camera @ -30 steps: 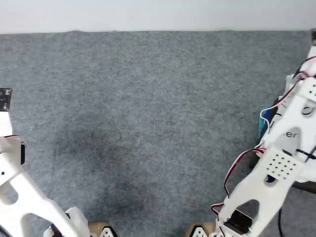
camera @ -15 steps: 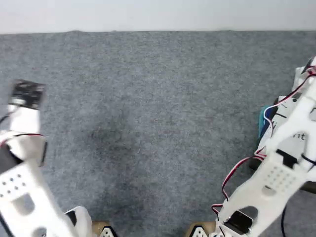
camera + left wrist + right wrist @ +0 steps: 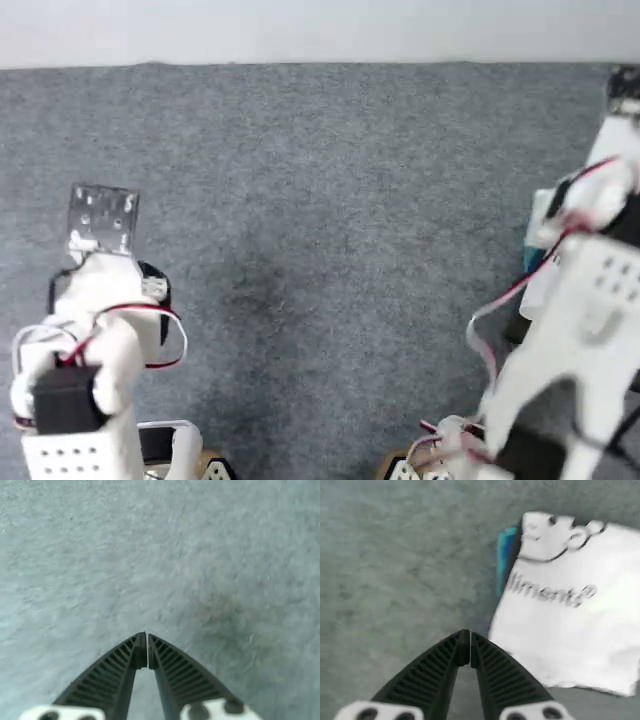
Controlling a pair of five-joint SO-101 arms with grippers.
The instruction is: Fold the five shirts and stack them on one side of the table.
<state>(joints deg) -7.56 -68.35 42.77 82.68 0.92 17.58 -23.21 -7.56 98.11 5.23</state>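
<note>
Right wrist view: right gripper [image 3: 465, 634] clenched shut, over grey felt [image 3: 395, 555], near folded white shirt [image 3: 570, 625]. Left gripper [image 3: 146, 637] clenched shut over felt.

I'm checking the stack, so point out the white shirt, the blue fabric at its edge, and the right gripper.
white shirt [image 3: 570, 630], right wrist view, its middle.
blue fabric [image 3: 506, 555], right wrist view, exposed strip.
right gripper [image 3: 467, 640], right wrist view, between its shut fingertips.
</note>
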